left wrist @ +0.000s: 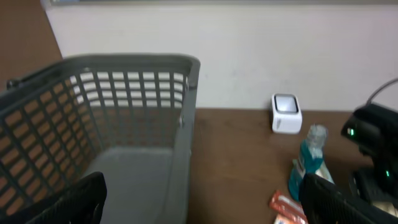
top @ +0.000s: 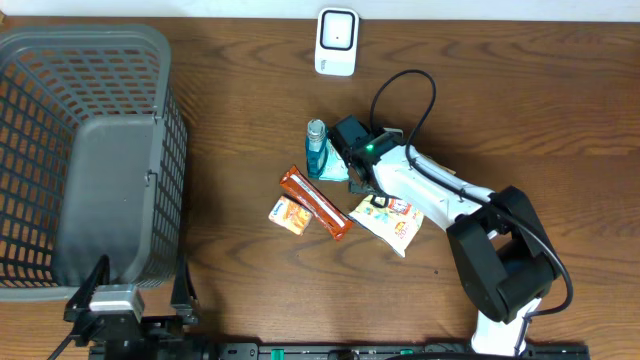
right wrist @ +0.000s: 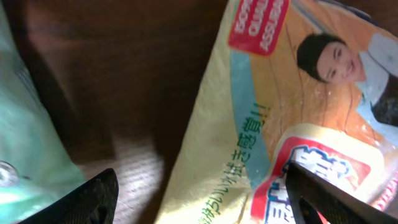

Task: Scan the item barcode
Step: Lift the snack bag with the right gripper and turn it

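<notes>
Closest to the base, the left gripper (left wrist: 199, 202) sits parked beside the grey plastic mesh basket (top: 60, 90), fingers spread wide with nothing in them. It's nowhere near the action, so this one is the right arm's job.

Further out, the right gripper (right wrist: 199, 180) hangs low over the top-left corner of the yellow snack pouch (top: 392, 224), which lies flat on the brown wooden table (top: 520, 100). The claw is released: both fingers stand wide apart with the pouch's edge under the gap, nothing clamped. My guess is that pouch is the item to be scanned. Its long axis runs diagonally from the near left to the far right, crosswise under the forearm, so most of the bag lies behind the fingers, not ahead.

Just left of it are the long orange bar wrapper (top: 318, 203) and the small orange packet (top: 289, 215), and the teal plastic bottle (top: 317, 150) sits right beside the claw.

Way at the back edge is the white box-shaped barcode scanner (top: 337, 42), well apart from the pouch.
</notes>
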`<state>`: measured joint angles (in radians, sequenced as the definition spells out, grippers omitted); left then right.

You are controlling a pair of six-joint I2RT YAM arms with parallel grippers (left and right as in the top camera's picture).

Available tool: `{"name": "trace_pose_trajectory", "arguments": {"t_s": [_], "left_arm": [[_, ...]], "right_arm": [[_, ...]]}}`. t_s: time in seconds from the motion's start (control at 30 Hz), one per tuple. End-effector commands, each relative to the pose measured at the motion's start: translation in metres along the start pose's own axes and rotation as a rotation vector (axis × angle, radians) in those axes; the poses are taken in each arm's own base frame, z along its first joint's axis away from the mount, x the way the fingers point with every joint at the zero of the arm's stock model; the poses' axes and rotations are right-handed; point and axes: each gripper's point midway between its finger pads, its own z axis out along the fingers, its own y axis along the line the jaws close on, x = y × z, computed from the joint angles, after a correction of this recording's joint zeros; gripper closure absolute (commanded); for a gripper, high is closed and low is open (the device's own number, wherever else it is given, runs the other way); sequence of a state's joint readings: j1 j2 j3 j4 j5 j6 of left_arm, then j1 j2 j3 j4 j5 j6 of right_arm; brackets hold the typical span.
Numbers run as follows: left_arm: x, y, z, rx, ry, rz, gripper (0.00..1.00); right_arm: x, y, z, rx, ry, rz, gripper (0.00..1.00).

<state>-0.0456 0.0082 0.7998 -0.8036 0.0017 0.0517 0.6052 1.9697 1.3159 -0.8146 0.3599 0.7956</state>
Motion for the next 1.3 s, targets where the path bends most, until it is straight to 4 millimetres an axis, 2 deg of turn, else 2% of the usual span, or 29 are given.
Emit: {"name": "trace_pose_trajectory", "arguments": {"t_s": [0.0,0.2,0.27,0.4,0.47,0.53,0.63,0.73,0.8,0.9,0.97,1.07,1.27], "left_arm": [[0.001,-0.002,-0.002,0.011,0.004,-0.006,0.02],[0.005,-0.002,-0.002,0.011,0.018,-0.005,0.02],[0.005,-0.002,-0.002,0.011,0.018,-0.005,0.02],[0.005,-0.002,-0.002,0.011,0.018,-0.005,0.02],[0.005,-0.002,-0.002,0.011,0.018,-0.005,0.02],[0.005,-0.002,-0.002,0.011,0.018,-0.005,0.02],[0.005,-0.002,-0.002,0.01,0.018,-0.005,0.02],[0.005,-0.002,-0.002,0.011,0.018,-0.005,0.02],[0.005,-0.002,-0.002,0.011,0.018,-0.005,0.02],[0.005,-0.002,-0.002,0.011,0.018,-0.005,0.02],[0.005,-0.002,-0.002,0.01,0.018,-0.005,0.02],[0.005,-0.002,-0.002,0.01,0.018,-0.005,0.02],[0.005,-0.002,-0.002,0.011,0.018,-0.005,0.02]], "right_arm": [[-0.008,0.003,0.002,0.0,-0.007,0.038,0.2],[0.038,-0.03,0.011,0.148,0.189,-0.011,0.26],[0.049,-0.036,0.014,0.18,0.239,-0.031,0.31],[0.062,-0.038,0.022,0.202,0.298,-0.043,0.74],[0.067,-0.036,0.023,0.187,0.327,-0.039,0.9],[0.067,-0.034,0.022,0.176,0.334,-0.035,0.99],[0.062,-0.031,0.012,0.132,0.352,-0.057,0.99],[0.052,-0.023,-0.009,0.0,0.393,-0.111,0.99],[0.047,-0.012,-0.025,-0.15,0.42,-0.188,0.99],[0.05,0.017,-0.067,-0.586,0.446,-0.492,0.99],[0.057,0.027,-0.096,-0.84,0.428,-0.661,0.99],[0.061,0.027,-0.124,-1.073,0.418,-0.739,0.99],[0.071,0.019,-0.153,-1.362,0.375,-0.809,0.99]]}}
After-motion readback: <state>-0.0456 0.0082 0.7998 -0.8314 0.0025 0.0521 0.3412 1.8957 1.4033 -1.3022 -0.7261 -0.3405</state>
